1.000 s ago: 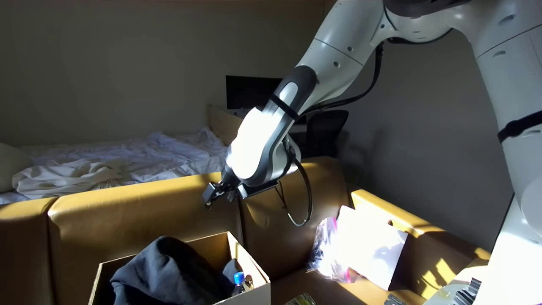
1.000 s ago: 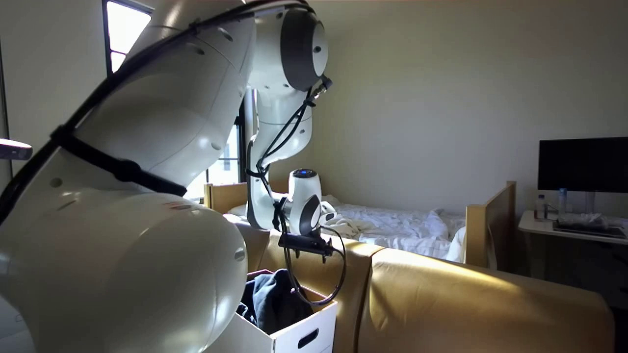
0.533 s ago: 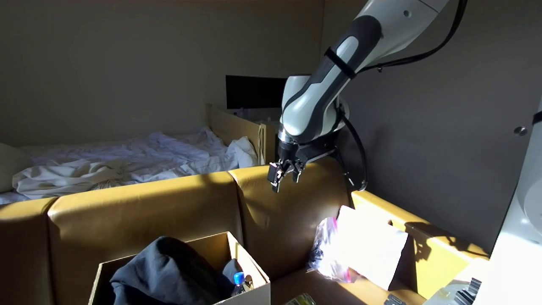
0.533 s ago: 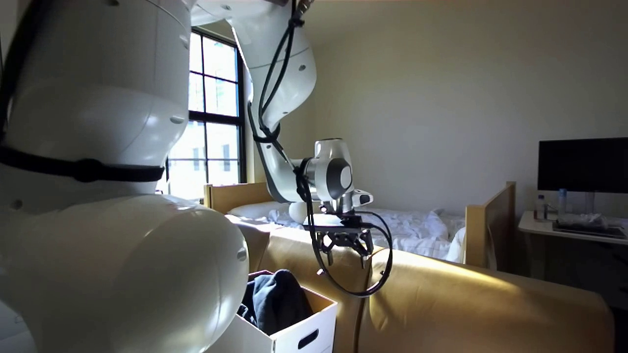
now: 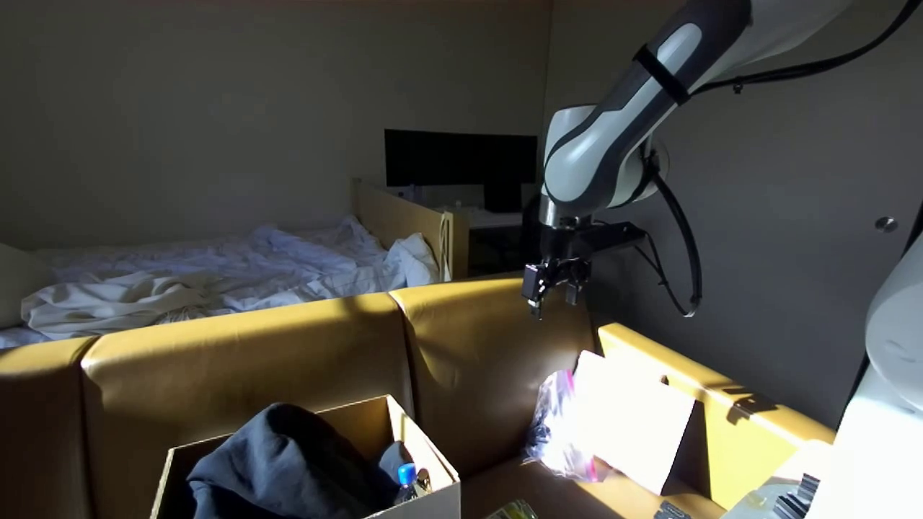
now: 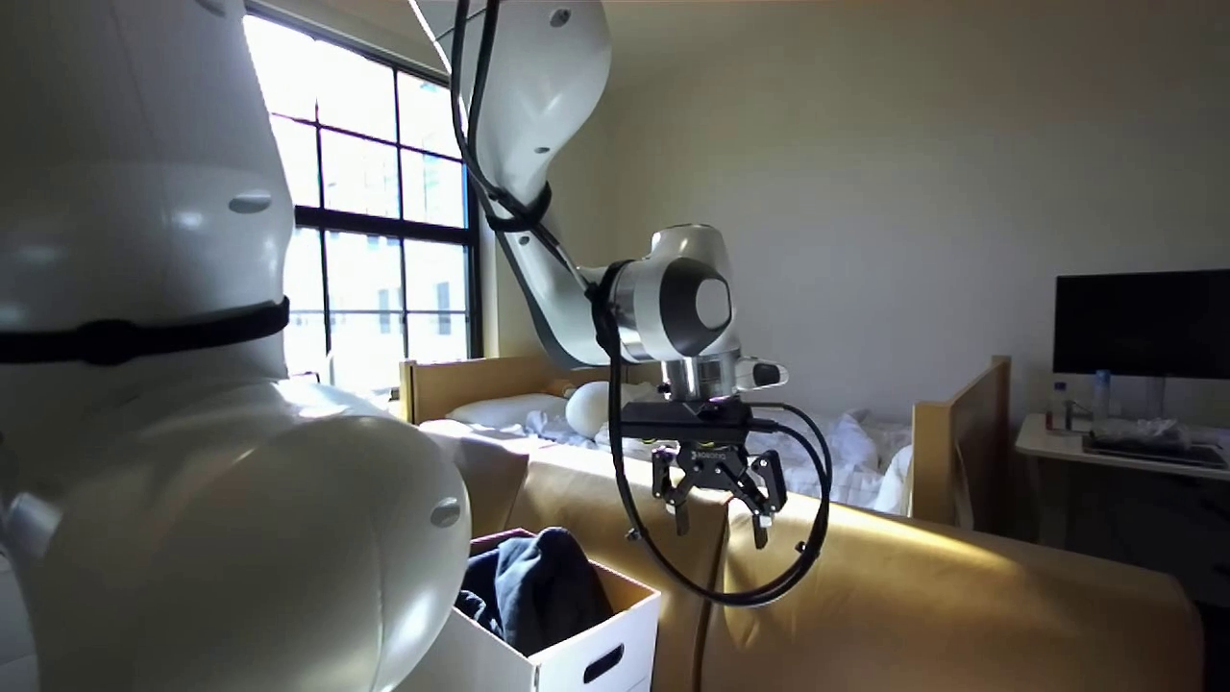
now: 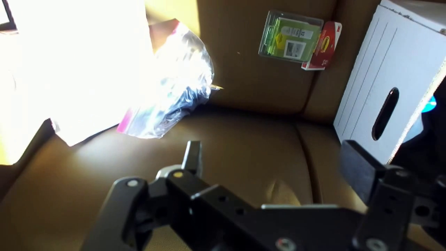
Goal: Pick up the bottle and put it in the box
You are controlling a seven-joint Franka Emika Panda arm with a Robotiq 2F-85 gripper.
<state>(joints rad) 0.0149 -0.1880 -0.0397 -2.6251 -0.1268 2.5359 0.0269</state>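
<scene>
The bottle, with a blue cap (image 5: 407, 473), stands in the box (image 5: 433, 503) at its front right corner; its lower part is hidden by the box wall. A blue spot, probably its cap (image 7: 430, 104), shows past the box edge in the wrist view. The white box also shows in an exterior view (image 6: 634, 634) and in the wrist view (image 7: 383, 66). Dark cloth (image 5: 281, 461) fills much of it. My gripper (image 5: 554, 303) is open and empty, pointing down near the sofa back, above and to the side of the box. Its open fingers (image 7: 271, 150) show nothing between them.
On the tan sofa (image 5: 497, 324) are a clear plastic bag (image 5: 559, 425) and a brightly lit white panel (image 5: 627, 418) by the armrest. A green package (image 7: 292, 38) and a red one (image 7: 323, 47) lie on the seat. A bed (image 6: 826, 442) stands behind.
My gripper has moved away from over the box, rightward in both exterior views, and has swung from tilted to pointing down. The bottle, the box and the cloth have not moved.
</scene>
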